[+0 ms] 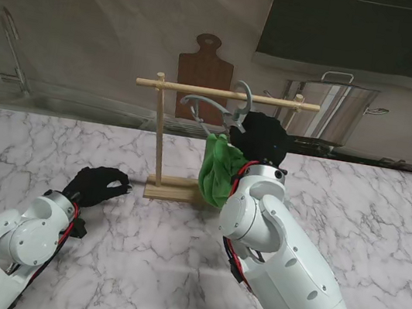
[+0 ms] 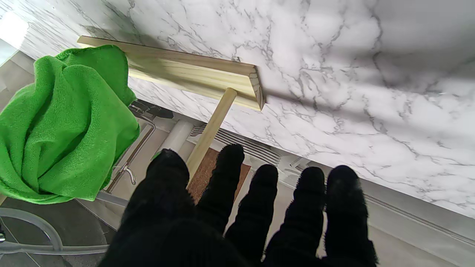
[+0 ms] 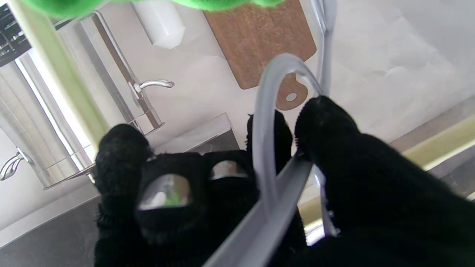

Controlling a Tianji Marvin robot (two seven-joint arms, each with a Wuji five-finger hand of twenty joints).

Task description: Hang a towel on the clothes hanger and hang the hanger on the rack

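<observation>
The right hand [image 1: 262, 138] is gripping the grey clothes hanger [image 1: 212, 108] beside the wooden rack [image 1: 163, 136], the green towel [image 1: 217, 170] draping from it. The left hand [image 1: 98, 184] is held empty, fingers spread, above the marble bench [image 1: 386, 206].

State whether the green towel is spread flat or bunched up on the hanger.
Bunched. The green towel hangs in crumpled folds from the hanger, which the right hand grips.

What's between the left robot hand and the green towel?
From the stand view, the rack's upright post on its base, with bare marble table, separates the left robot hand from the green towel.
</observation>
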